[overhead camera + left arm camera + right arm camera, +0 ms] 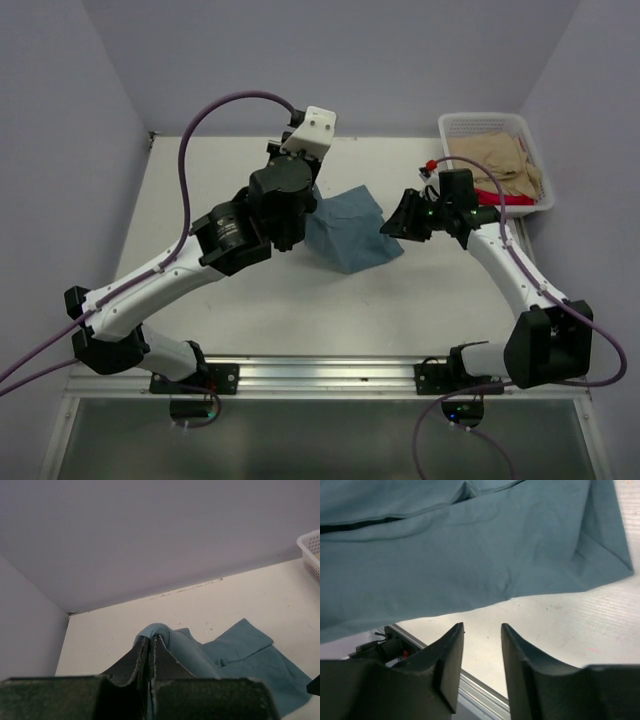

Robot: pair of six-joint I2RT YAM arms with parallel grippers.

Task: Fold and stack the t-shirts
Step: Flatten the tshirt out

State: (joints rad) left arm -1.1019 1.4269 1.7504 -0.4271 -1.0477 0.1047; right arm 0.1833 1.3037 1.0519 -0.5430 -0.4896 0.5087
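Overhead camera, high behind both arm bases, looks down across the white table to the back wall. Left wrist camera sits just behind the left claw, facing that back wall. Right wrist camera peers past the right claw toward the table's near edge, very close. All three share the teal t-shirt

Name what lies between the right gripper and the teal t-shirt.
Only bare table separates right gripper and teal t-shirt; right wrist view shows it.
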